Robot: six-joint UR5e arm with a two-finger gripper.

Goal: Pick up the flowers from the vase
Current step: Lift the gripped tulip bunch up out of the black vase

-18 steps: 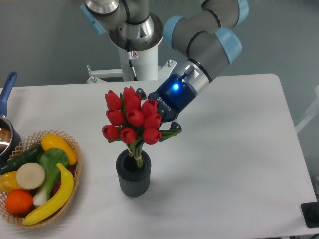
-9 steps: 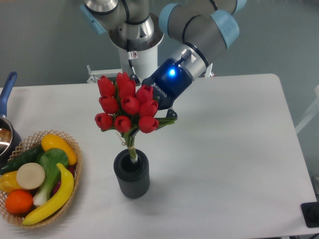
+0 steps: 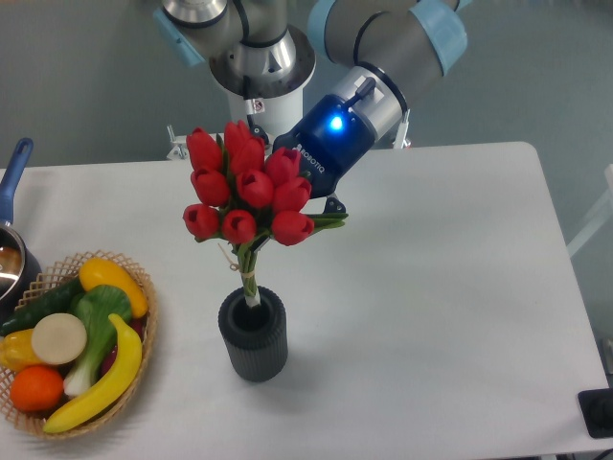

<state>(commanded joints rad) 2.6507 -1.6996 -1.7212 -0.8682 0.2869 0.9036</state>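
The flowers [image 3: 244, 192], a bunch of red tulips with green stems tied with twine, hang upright over the vase [image 3: 254, 343]. Only the bottom ends of the stems reach into its round mouth. The vase is dark grey and ribbed and stands on the white table at front centre. My gripper [image 3: 308, 204] comes in from the upper right, behind the flower heads, and is shut on the flowers near the tops of the stems. Its fingertips are mostly hidden by the blooms and leaves.
A wicker basket [image 3: 146, 285] of fruit and vegetables sits at the front left. A pot with a blue handle [image 3: 11, 182] pokes in at the left edge. The robot base [image 3: 259, 105] stands behind the table. A black object [image 3: 597, 414] lies past the front right corner.
The gripper has risen with the flowers, first drifting left. More stem now shows above the vase mouth. The vase has stayed in place.
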